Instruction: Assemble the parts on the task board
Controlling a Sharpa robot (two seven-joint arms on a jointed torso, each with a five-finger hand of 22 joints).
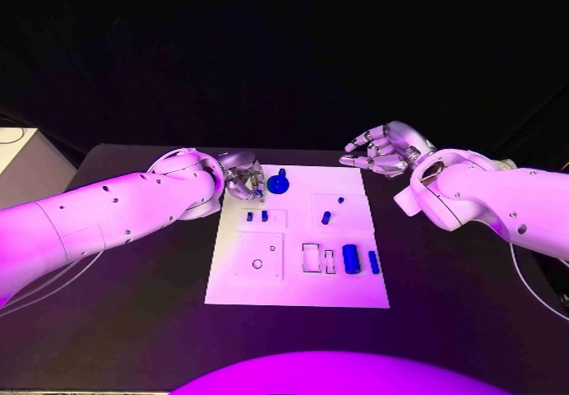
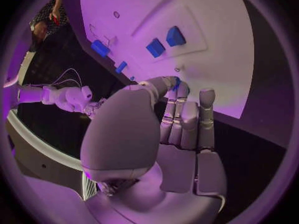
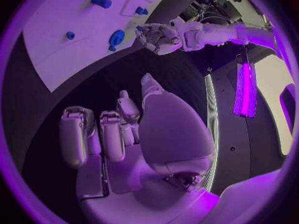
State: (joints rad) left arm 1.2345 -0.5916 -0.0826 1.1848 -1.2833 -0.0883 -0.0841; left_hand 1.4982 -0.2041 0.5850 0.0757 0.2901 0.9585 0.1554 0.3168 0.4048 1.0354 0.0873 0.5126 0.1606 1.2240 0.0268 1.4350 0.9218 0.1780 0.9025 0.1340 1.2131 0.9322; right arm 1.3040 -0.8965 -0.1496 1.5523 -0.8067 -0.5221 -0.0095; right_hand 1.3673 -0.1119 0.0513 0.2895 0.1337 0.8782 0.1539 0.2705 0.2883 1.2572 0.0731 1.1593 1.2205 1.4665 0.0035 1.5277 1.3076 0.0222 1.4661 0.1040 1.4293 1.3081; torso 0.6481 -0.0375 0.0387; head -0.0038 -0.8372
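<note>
The left silver many-fingered hand (image 1: pixel 243 179) is hovering at the far left corner of the flat white rectangular task board (image 1: pixel 297 288), its fingers curled together around what appears to be a small blue piece (image 2: pixel 177 80) at the fingertips; whether it is truly gripping this cannot be told. The right silver hand (image 1: pixel 386 150) is hanging off the board's far right corner, fingers loosely bent and holding nothing. The step in hand is judged to be the seating of a part near the board's far edge, beside the round blue knob-like part (image 1: pixel 279 183). The next move is likely calling for a fine lowering and alignment over a socket. The large blue cylindrical part (image 1: pixel 351 258) is lying flat near the board's near right edge, its long axis running from near edge to far edge, parallel to the slim blue bar (image 1: pixel 373 262) just beside it.
</note>
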